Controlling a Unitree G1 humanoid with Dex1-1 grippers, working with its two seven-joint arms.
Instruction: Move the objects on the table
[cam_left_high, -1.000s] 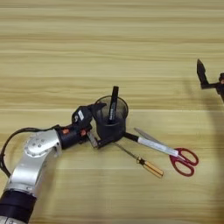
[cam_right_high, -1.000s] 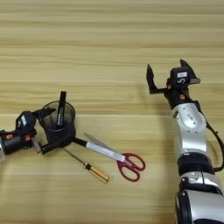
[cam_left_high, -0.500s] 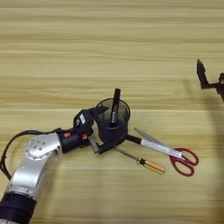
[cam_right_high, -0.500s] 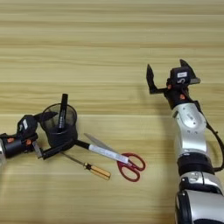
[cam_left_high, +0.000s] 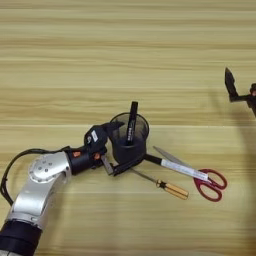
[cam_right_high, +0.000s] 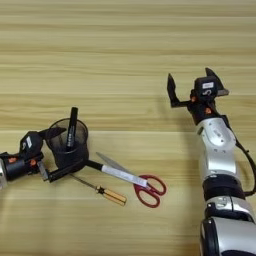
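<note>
A black wire-mesh pen cup stands upright left of the table's middle, with a slim black marker standing in it. My left gripper is open around the cup from the left. One finger lies against its far rim and the other against its near base. A white-bodied marker with black ends lies flat to the right of the cup, one end at the cup's foot. Far to the right my right gripper is held above the table, open and holding nothing.
Red-handled scissors lie right of the cup, their blades beside the white marker. A screwdriver with a yellow handle lies just in front of them. The tan wood table stretches beyond.
My left gripper has slid a little to the right, so its near finger reaches further along the cup's base. The cup has barely shifted. The right arm has not moved.
</note>
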